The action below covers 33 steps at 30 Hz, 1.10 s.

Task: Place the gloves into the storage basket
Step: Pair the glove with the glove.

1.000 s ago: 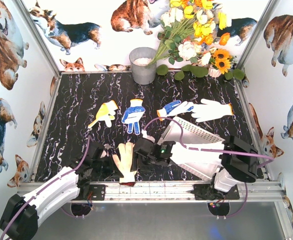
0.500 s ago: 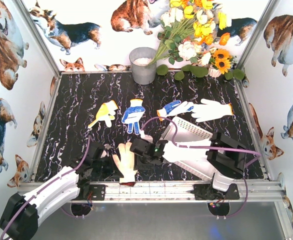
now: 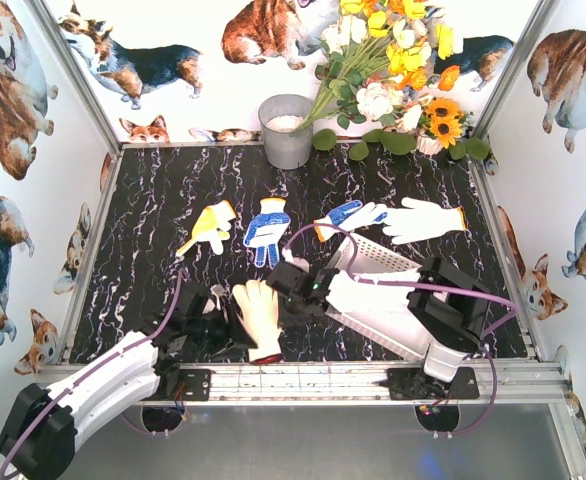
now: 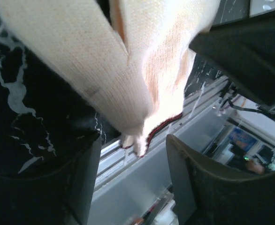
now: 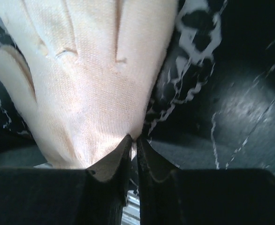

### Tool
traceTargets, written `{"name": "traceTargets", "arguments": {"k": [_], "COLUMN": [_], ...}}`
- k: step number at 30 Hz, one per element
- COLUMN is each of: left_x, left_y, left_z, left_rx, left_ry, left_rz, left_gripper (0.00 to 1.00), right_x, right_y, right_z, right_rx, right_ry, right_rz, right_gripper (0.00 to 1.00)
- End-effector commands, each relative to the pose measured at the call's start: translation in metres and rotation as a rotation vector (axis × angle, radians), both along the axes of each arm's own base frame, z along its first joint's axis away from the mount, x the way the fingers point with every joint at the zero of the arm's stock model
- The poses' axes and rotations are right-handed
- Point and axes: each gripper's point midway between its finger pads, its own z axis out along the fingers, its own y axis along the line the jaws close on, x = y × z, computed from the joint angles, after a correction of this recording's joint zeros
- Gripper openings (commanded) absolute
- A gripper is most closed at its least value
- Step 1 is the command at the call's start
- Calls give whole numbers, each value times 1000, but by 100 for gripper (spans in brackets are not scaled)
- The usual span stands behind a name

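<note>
Top external: I see the cream glove point(image 3: 257, 316) at the counter's point(image 3: 153, 220) near edge, long axis near-to-far, cuff toward the arm bases. Right fingers point(image 5: 110, 162) clamped on its side edge; left fingers point(image 4: 203, 187) apart, flanking the cuff.

A grey bucket point(image 3: 286, 130) stands at the back edge of the black marbled worktop point(image 3: 168, 195). Flowers point(image 3: 388, 70) lie just right of it. Corgi-print walls point(image 3: 163, 50) surround everything.
</note>
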Motion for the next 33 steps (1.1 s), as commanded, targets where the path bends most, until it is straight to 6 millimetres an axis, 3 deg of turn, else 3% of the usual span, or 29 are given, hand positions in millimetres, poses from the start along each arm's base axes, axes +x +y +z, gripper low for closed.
{"name": "traceTargets", "arguments": {"k": [1, 8, 12, 17, 24, 33], "left_x": [10, 27, 35, 49, 78, 89], "left_y": [7, 18, 22, 23, 7, -22], "left_z": [3, 25, 35, 43, 55, 39], "left_rx": [59, 143, 169, 196, 179, 53], "left_ry": [-51, -147, -191, -245, -324, -319], "left_rz": [22, 52, 70, 81, 57, 23], "left_gripper": [60, 67, 67, 61, 46, 34], "right_x": [30, 52, 63, 65, 37, -12], "right_y": [17, 22, 30, 34, 22, 17], "right_z": [12, 13, 34, 68, 88, 66], "right_rx": [57, -5, 41, 119, 241, 247], "right_ry": [-90, -143, -175, -200, -120, -11], "right_rz": [87, 207, 229, 213, 128, 105], "right_gripper": [12, 16, 19, 32, 41, 41]}}
